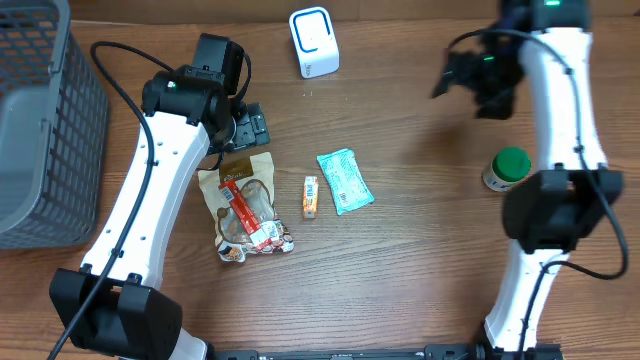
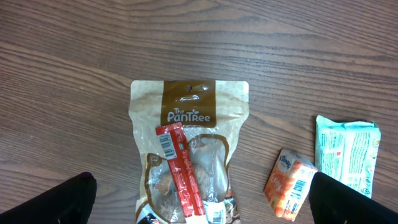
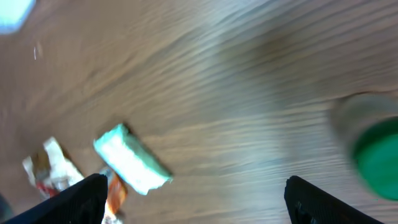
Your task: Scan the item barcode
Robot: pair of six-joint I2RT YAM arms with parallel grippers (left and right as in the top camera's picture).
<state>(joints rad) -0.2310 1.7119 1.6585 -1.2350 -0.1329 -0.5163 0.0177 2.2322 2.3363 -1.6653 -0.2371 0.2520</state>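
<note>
A white, blue-ringed scanner box (image 1: 314, 42) stands at the back of the table. A PanTree snack bag (image 1: 258, 185) (image 2: 189, 109) lies flat with a red stick pack (image 1: 240, 205) (image 2: 179, 168) on top, barcode up. To their right lie a small orange box (image 1: 310, 197) (image 2: 290, 183) and a teal packet (image 1: 345, 181) (image 2: 347, 152) (image 3: 130, 160). My left gripper (image 1: 252, 125) (image 2: 202, 211) hangs open over the bag's top edge, holding nothing. Raised at the right rear, my right gripper (image 1: 462, 80) (image 3: 196, 205) is open and empty; its view is blurred.
A grey mesh basket (image 1: 40, 130) fills the left edge of the table. A green-capped bottle (image 1: 508, 168) (image 3: 373, 149) stands at the right, beside the right arm. Bare wood lies between the teal packet and the bottle.
</note>
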